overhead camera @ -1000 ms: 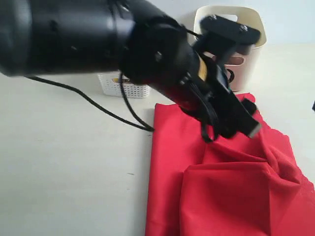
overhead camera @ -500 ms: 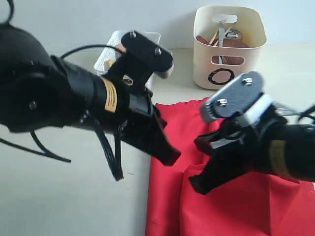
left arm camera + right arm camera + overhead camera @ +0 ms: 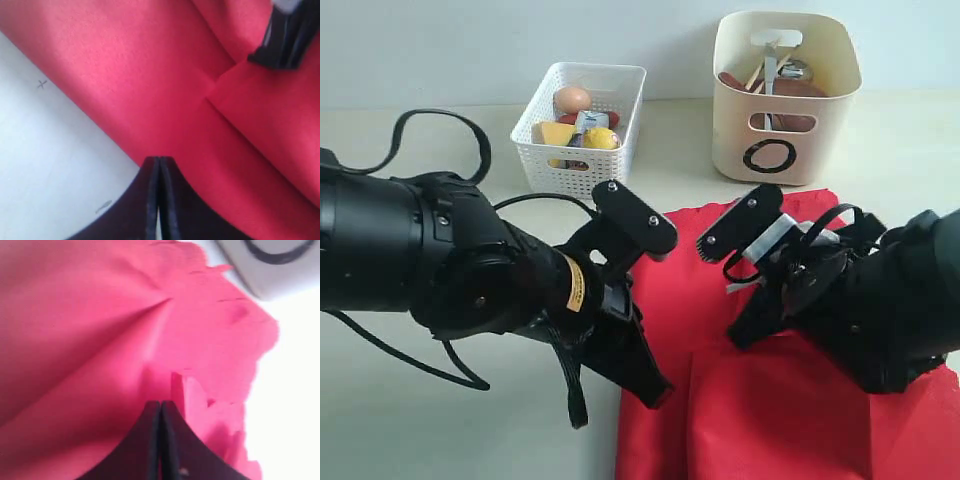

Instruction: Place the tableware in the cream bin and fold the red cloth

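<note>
The left gripper (image 3: 652, 390) has its jaws pressed together with nothing visible between them. Its tip is low over the red cloth (image 3: 800, 420), right at the cloth's long side edge. In the left wrist view that edge runs diagonally just under the fingertips, with red fabric ahead and bare table (image 3: 440, 420) on the outer side. A little ahead of this tip, toward the other arm, the corner of a doubled-over layer of cloth makes a clear step.

The right gripper (image 3: 738, 335) is also closed tight and holds nothing that can be seen. It points down onto the middle of the cloth, near the left gripper but apart from it. Just beside its tip a small ridge of fabric stands up, and broad creases fan away in front of it.

Past the right gripper the cloth ends in a wavy, scalloped border with pale bare table along it. Beyond that stands the cream bin (image 3: 820, 150), close to the cloth's far edge. The tableware (image 3: 775, 75) sits inside the bin, well apart from both grippers. The white basket (image 3: 570, 170) of food stands beyond the left gripper, clear of the cloth. The widest open room is the bare table on the left gripper's outer side.
</note>
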Motion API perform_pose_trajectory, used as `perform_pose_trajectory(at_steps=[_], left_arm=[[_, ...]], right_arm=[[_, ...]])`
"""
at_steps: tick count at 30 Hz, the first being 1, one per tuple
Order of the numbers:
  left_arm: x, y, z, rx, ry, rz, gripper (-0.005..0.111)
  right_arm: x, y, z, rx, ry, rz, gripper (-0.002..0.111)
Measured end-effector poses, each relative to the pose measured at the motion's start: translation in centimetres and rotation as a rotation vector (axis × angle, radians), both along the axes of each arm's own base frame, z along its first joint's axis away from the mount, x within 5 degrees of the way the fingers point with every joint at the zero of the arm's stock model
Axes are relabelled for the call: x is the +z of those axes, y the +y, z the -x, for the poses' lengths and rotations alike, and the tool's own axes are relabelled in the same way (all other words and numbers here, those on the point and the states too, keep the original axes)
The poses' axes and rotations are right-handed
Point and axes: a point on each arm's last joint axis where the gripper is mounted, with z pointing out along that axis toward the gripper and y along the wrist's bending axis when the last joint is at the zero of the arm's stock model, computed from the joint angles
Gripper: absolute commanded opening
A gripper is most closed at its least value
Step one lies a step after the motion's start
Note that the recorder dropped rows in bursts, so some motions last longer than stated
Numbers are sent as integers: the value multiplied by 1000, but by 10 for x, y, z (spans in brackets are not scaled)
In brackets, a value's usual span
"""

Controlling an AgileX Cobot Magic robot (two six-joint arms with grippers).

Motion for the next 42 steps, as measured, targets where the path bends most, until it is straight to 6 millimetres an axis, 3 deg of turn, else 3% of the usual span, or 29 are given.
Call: perform_pose_trajectory(at_steps=[4, 8, 10, 16, 20, 28, 31, 34, 38, 42], left_arm=[[-14, -1, -1, 0, 24, -34, 1], [-28, -1, -1, -7, 45, -70, 1], [-34, -2, -1, -10, 50, -77, 1], [-42, -3, -2, -14, 53, -82, 1], [-43, -3, -2, -18, 53, -86, 1], [-43, -3, -2, -18, 54, -86, 1], [-44, -3, -2, -17, 59, -94, 1], [-44, -3, -2, -17, 57, -92, 1], [-45, -3, -2, -17, 59, -94, 1], [-45, -3, -2, -17, 59, -94, 1]], right_arm=[[18, -22, -16, -195, -205, 128, 0], [50, -35, -19, -404, -352, 90, 0], [63, -27, -15, -358, -325, 1, 0], [78, 15, 1, 18, -86, -336, 0], [68, 17, 7, 2, 26, -348, 0], [12, 25, 21, 78, 292, -309, 0], [-5, 19, 14, 30, 333, -239, 0], [-9, 13, -1, -11, 321, -170, 0], [-12, -13, -23, -131, 268, -45, 0], [-10, -34, -37, -256, 231, -46, 0]])
